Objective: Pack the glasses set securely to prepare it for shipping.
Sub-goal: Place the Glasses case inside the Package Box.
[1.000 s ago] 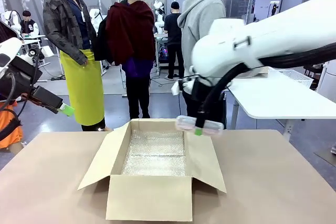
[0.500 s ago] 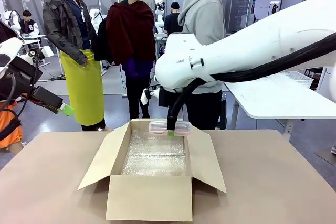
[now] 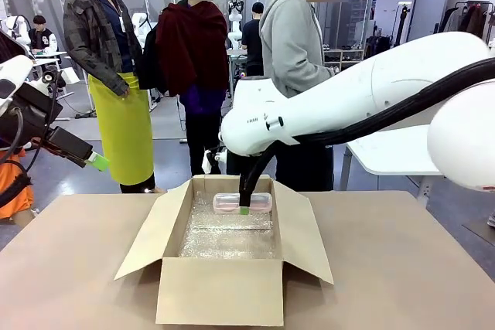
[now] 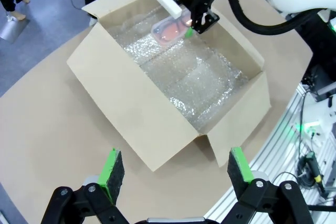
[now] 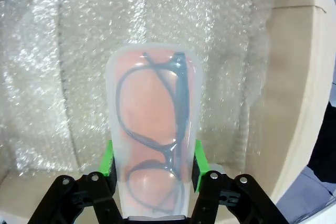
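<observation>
The cardboard box (image 3: 220,291) sits at the middle of the counter (image 3: 402,268), with flaps folded out to its left, right and near side; bubble wrap (image 3: 228,239) lies inside the box, over its floor and walls; the glasses case (image 3: 261,203) hangs crosswise over the box's far end, above the wrap, gripped by the right claw (image 3: 244,206), whose arm reaches in from the box's right; the left claw (image 4: 176,166) hovers well to the box's left, above the counter; a person (image 3: 298,52) stands behind the box, beyond the counter's far edge.

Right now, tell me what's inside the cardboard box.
The cardboard box is lined with bubble wrap; the right gripper holds the pink case over its far end. The lining directly beneath the case is covered.
</observation>
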Controlling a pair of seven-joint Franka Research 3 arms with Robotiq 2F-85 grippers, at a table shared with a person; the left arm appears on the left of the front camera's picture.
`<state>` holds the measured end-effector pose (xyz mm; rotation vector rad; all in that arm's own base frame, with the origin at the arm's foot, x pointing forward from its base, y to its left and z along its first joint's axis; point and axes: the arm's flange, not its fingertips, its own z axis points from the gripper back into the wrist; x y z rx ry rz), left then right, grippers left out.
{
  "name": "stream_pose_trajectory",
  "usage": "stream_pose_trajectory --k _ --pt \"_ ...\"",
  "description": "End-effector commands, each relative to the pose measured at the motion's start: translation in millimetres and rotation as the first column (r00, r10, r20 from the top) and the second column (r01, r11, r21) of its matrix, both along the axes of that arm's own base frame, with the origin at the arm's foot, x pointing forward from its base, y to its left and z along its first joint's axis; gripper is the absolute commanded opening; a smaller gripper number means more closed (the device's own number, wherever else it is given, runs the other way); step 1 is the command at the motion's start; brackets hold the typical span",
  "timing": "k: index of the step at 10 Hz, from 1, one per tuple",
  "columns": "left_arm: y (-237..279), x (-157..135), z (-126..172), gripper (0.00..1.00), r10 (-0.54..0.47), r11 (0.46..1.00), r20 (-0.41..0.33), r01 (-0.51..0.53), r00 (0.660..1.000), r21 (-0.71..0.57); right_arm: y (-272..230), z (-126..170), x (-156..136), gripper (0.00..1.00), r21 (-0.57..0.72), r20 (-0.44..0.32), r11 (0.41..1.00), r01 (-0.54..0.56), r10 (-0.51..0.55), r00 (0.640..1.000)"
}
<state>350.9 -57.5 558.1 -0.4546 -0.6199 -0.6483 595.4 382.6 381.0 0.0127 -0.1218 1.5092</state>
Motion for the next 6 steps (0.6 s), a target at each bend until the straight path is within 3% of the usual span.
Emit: stream_pose_trajectory --k 1,4,5,6 --pt "1 1 1 1.00 -0.008 1.000 0.007 0.008 1.000 -0.020 9 -19 -1 0.00 0.013 0.040 0.998 -0.058 0.057 0.998" --pt "1 1 1 1.00 -0.008 1.000 0.007 0.008 1.000 -0.020 22 -41 1 0.00 0.040 0.098 0.997 -0.065 0.061 0.993" --pt "1 1 1 1.00 -0.008 1.000 0.007 0.008 1.000 -0.020 23 -49 4 0.66 0.030 0.102 0.997 -0.066 0.062 0.993" --pt "1 1 1 1.00 -0.008 1.000 0.007 0.008 1.000 -0.020 22 -50 6 0.76 0.035 0.094 0.998 -0.052 0.048 0.994"
